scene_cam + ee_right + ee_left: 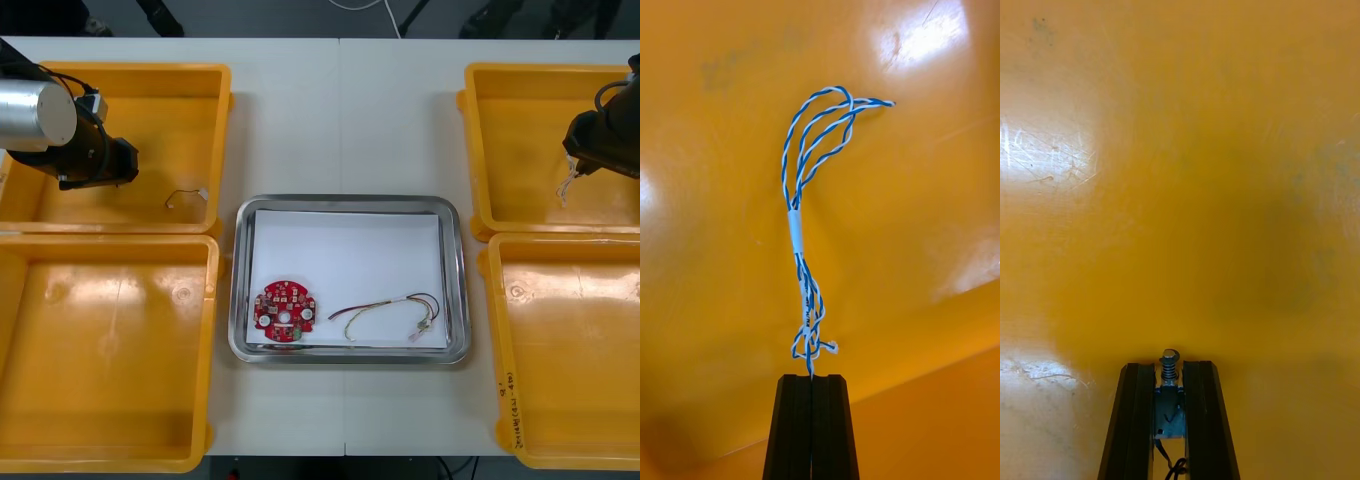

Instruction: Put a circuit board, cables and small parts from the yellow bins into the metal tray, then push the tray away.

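While the right tool (812, 379) clamped the cable (806, 225) (dangling lengthwise off its tips), the tray (458, 280) lay to its left; the left tool (1169, 369) pinched a small metal part (1169, 394).

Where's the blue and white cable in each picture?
Front view: blue and white cable dangles from the right gripper over a yellow bin.
Right wrist view: cable pinched by the same gripper.
Left wrist view: left gripper holds a small metal part instead.
Shared landmark: right gripper.

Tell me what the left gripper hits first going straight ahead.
Likely the bare floor of the far left yellow bin; the left gripper, shut on a small metal part, faces nothing else.
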Motion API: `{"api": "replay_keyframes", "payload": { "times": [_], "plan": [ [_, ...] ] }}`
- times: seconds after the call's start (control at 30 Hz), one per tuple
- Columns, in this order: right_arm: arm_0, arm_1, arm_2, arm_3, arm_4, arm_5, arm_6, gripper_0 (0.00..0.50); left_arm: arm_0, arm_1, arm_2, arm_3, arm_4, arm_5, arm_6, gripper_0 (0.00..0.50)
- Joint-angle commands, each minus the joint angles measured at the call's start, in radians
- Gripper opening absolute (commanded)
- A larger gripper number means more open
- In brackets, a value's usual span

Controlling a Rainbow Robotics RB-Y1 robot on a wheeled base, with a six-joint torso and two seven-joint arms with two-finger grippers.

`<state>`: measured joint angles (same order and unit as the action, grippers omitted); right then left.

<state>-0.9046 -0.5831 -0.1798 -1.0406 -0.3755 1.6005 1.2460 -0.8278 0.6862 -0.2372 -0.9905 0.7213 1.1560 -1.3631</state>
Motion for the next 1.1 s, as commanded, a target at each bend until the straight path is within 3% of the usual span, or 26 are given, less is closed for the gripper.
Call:
{"api": "replay_keyframes", "payload": {
  "times": [0.03, 0.57, 0.77, 0.83, 0.87, 1.1],
  "plan": [
    [0.033, 0.025, 0.01, -0.067, 0.009, 0.01, -0.048, 0.0, -0.02, 0.007, 0.016, -0.028, 0.01, 0.037, -0.025, 0.0],
    [0.052, 0.054, -0.007, -0.084, 0.009, 0.001, -0.054, 0.013, -0.02, 0.027, 0.164, -0.203, -0.045, 0.275, -0.022, 0.0],
    [0.052, 0.054, -0.021, -0.084, 0.006, -0.004, -0.05, 0.37, -0.019, 0.03, 0.216, -0.298, -0.072, 0.412, -0.016, 0.0],
    [0.052, 0.054, -0.023, -0.082, 0.006, -0.007, -0.05, 0.435, -0.02, 0.029, 0.223, -0.323, -0.08, 0.444, -0.011, 0.0],
    [0.052, 0.054, -0.023, -0.082, 0.006, -0.007, -0.048, 0.458, -0.02, 0.029, 0.23, -0.339, -0.085, 0.469, -0.008, 0.0],
    [0.05, 0.054, -0.033, -0.082, 0.007, -0.011, -0.046, 0.5, -0.02, 0.024, 0.243, -0.438, -0.105, 0.573, 0.022, 0.0]
  ]
}}
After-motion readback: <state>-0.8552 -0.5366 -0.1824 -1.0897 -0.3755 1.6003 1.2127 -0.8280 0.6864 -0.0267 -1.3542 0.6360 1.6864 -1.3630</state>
